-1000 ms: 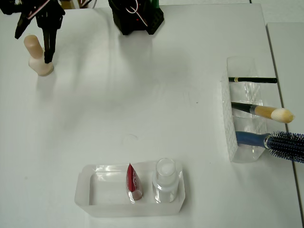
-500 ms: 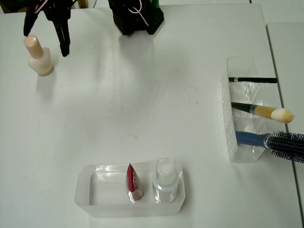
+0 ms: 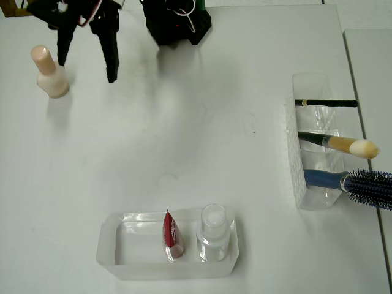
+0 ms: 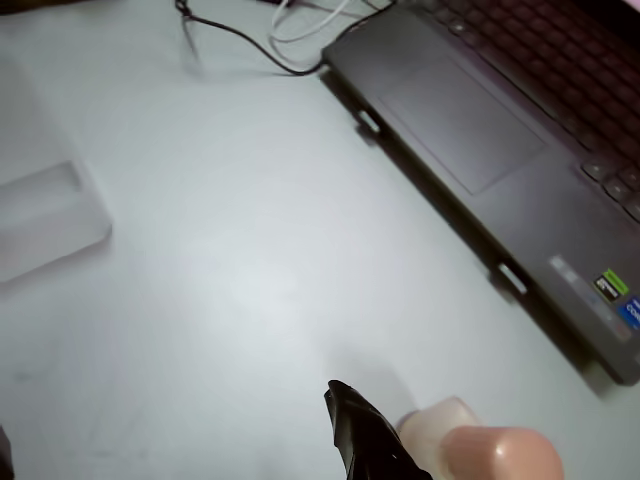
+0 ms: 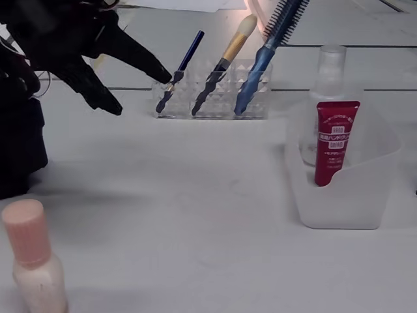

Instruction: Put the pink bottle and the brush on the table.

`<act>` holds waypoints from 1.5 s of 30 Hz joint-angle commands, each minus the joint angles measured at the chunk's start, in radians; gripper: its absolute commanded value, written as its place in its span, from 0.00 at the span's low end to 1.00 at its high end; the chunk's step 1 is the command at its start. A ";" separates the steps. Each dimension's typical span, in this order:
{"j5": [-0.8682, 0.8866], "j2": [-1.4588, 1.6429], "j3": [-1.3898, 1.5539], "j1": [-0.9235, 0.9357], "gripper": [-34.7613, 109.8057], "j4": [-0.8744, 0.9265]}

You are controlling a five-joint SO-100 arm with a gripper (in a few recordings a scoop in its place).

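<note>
Bottle (image 3: 50,73), pink, upright on the tabletop (image 3: 184,141), freed; gripper (image 3: 86,61) beside it, spread and empty. Brush (image 3: 340,144), likely light and stiff with soft bristles, leans in the holder (image 3: 294,159); best pinched at the ferrule. Two bottles, more than one brush.

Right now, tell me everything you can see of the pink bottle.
The pink bottle is small, with a cream, rounded body and a tall peach-pink cylindrical cap that is on. It looks like smooth plastic or glass. It stands upright on the white table, near the far left corner in the overhead view, away from both clear holders. Nothing touches it but the table; the open gripper hangs to its right, apart from it.
</note>
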 commanded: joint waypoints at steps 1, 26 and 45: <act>-0.017 0.066 -0.034 -0.058 0.58 0.094; 0.046 -0.172 0.061 -0.842 0.53 -0.413; 0.048 -0.518 -0.011 -1.100 0.52 -0.741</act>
